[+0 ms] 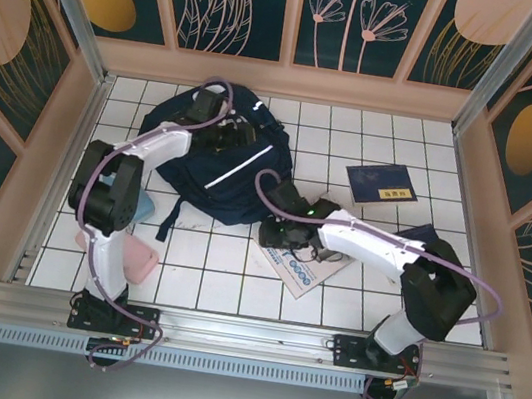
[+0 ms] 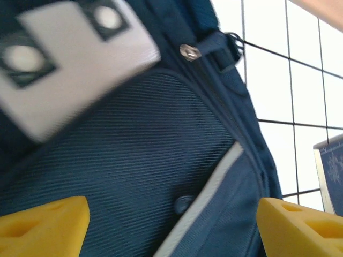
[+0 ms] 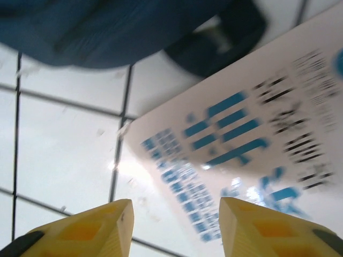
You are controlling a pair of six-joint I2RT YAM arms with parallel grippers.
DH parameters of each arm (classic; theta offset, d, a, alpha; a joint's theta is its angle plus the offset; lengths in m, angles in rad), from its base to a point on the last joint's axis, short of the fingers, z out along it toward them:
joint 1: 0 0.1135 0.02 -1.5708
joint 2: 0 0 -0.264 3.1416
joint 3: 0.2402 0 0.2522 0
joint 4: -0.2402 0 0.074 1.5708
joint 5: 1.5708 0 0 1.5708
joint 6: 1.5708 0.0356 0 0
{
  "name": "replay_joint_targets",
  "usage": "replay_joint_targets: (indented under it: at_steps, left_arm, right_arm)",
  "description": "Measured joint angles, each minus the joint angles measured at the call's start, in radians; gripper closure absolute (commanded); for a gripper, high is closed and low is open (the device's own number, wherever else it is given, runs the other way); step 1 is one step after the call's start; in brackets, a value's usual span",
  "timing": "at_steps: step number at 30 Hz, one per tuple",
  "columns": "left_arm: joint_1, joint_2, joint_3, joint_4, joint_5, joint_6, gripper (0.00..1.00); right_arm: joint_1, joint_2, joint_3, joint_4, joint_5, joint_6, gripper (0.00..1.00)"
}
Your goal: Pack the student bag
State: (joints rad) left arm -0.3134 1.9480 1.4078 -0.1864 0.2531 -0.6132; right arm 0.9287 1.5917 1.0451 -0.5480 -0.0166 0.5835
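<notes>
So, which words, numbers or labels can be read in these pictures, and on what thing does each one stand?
Nothing can be read with certainty.
On the white booklet: blue and black printed lines, too blurred to read.
On the dark-blue book: a yellow label, its marks too small to read.
On the student bag: a grey patch with pale round dots, no letters visible.

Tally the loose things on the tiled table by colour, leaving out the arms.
Dark blue: 3 (large navy fabric backpack; small dark-blue flat book; dark-blue flat item, partly hidden)
White: 1 (white booklet with blue print)
Pink: 1 (flat pink pouch)
Light blue: 1 (light-blue item, partly hidden)
Total: 6
</notes>
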Motion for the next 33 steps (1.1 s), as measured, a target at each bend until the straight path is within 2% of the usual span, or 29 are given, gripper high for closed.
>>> replay_joint_targets:
  at_steps: [6, 10, 15, 19, 26, 33]
  left_arm:
    - [0.008, -0.055, -0.097, 0.026, -0.006, -0.025, 0.19]
    - [0.003, -0.077, -0.135, 0.030, -0.007, -0.036, 0.19]
    - [0.003, -0.109, -0.162, 0.030, -0.047, -0.044, 0.19]
    - [0.003, -0.137, -0.181, 0.029, -0.106, -0.045, 0.19]
    - [0.004, -0.171, -0.208, 0.029, -0.201, -0.060, 0.18]
    - [0.006, -0.219, -0.259, 0.031, -0.290, -0.111, 0.17]
  right_arm:
    - [0.028, 0.111, 0.025, 0.012, -0.046, 0.000, 0.55]
    - [0.028, 0.175, 0.076, 0.031, -0.091, -0.015, 0.70]
    - [0.029, 0.206, 0.116, 0.055, -0.126, -0.029, 0.75]
    - [0.029, 0.255, 0.138, 0.053, -0.104, -0.027, 0.79]
    - [0.019, 0.269, 0.130, 0.058, -0.072, -0.024, 0.78]
    - [-0.103, 0.150, -0.011, 0.093, -0.042, -0.032, 0.78]
